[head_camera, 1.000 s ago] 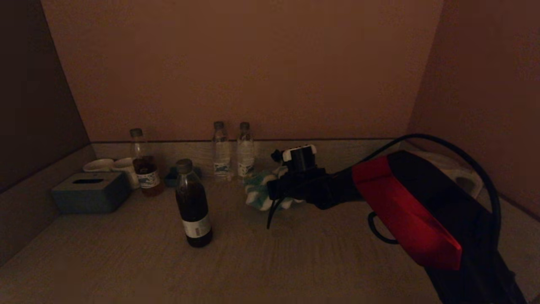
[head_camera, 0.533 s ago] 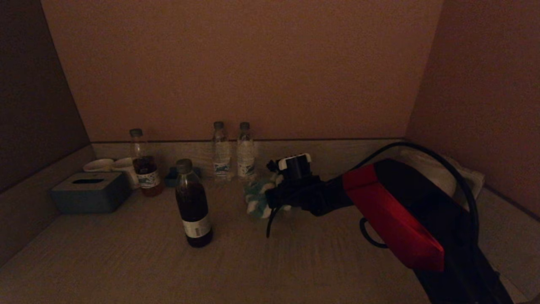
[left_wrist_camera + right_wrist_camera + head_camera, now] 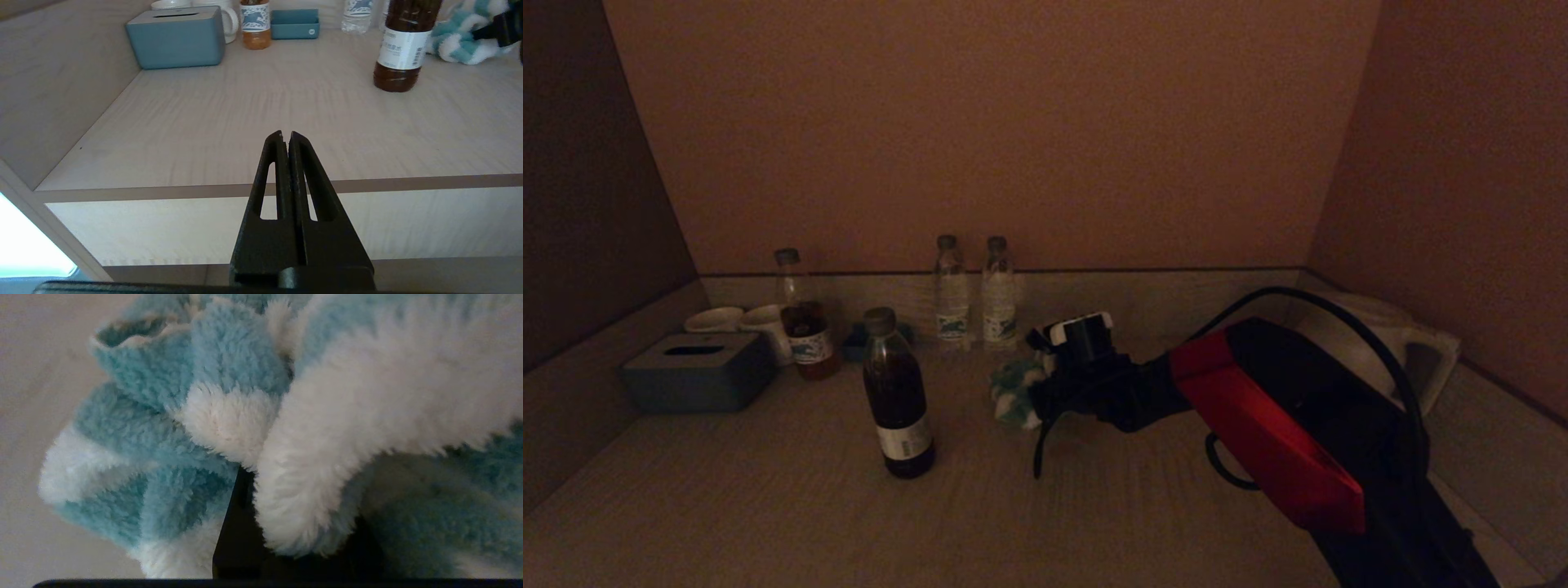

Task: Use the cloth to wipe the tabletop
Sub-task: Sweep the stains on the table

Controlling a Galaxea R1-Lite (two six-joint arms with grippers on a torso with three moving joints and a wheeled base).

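Observation:
A fluffy teal and white cloth (image 3: 1013, 392) lies bunched on the wooden tabletop (image 3: 768, 506), right of the dark bottle. My right gripper (image 3: 1045, 392) is shut on the cloth and presses it to the surface; the cloth (image 3: 229, 416) fills the right wrist view and hides the fingertips. The cloth also shows in the left wrist view (image 3: 457, 41). My left gripper (image 3: 286, 136) is shut and empty, parked over the table's front edge, out of the head view.
A dark bottle (image 3: 897, 394) stands left of the cloth. Two water bottles (image 3: 974, 290), a half-full bottle (image 3: 800, 314), cups (image 3: 743, 320) and a blue tissue box (image 3: 698, 371) sit at the back left. A white kettle (image 3: 1396, 343) stands at the right.
My right gripper has dragged the cloth leftward and a little toward the front, closer to the dark bottle. The left gripper's movement cannot be judged.

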